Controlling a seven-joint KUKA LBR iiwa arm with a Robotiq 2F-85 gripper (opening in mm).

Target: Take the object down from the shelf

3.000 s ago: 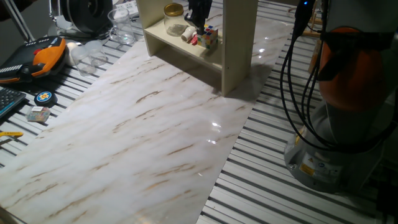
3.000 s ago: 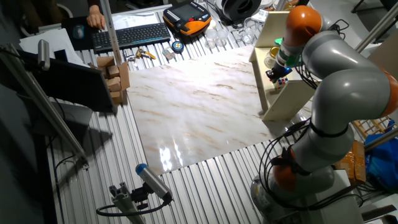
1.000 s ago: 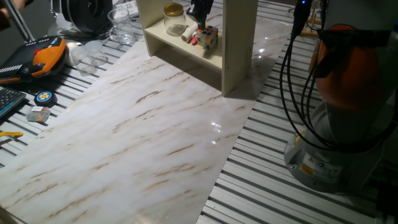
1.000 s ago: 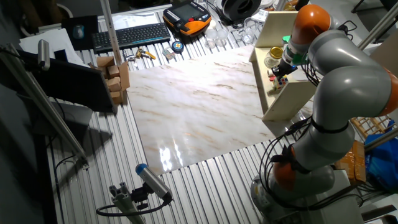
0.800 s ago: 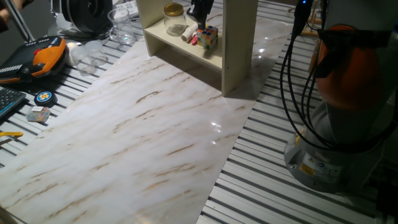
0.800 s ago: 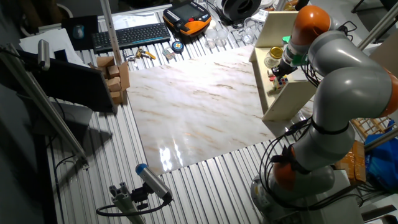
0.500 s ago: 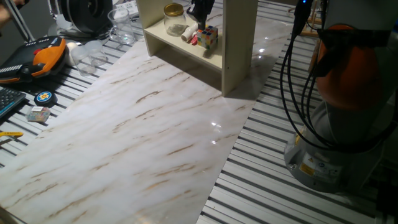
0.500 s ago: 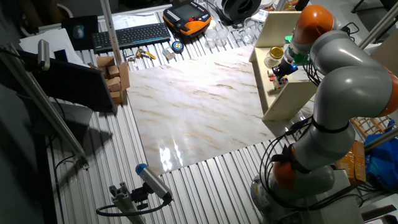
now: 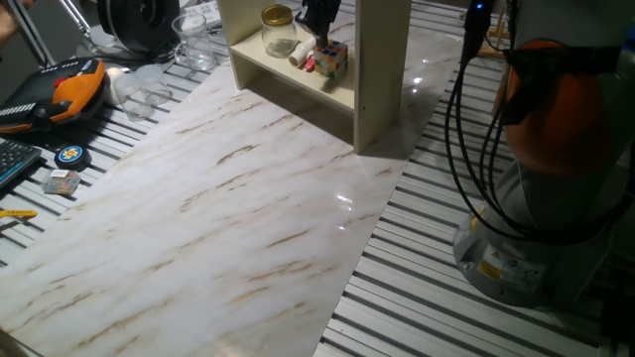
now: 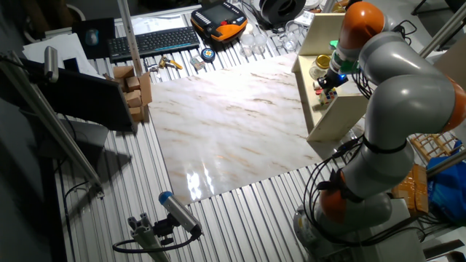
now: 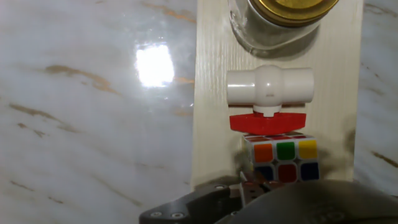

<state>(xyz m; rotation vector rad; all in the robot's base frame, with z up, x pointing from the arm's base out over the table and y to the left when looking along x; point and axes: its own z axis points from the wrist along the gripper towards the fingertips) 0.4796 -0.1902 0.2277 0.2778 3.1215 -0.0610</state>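
I am hovering my gripper (image 11: 261, 190) at bottom centre, the cube (image 11: 283, 162) on the shelf (image 11: 211, 124) directly ahead; jaw state hidden.

keyboard (image 10: 153, 41), orange-black pendant (image 9: 65, 88), cardboard boxes (image 10: 137, 93).

Shelf (image 9: 372, 74) board crowded: cube (image 11: 282, 157), valve (image 11: 268, 88), jar (image 11: 287, 18) packed close; marble tabletop (image 9: 228, 218) beside open.

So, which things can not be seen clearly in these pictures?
- Tool fingers: hand view, hidden under its own dark body; open or shut unclear.
- Rubik's cube: hand view, near side covered by the tool.
- Glass jar: hand view, cut by the top edge.
- Shelf top: one fixed view, cropped.
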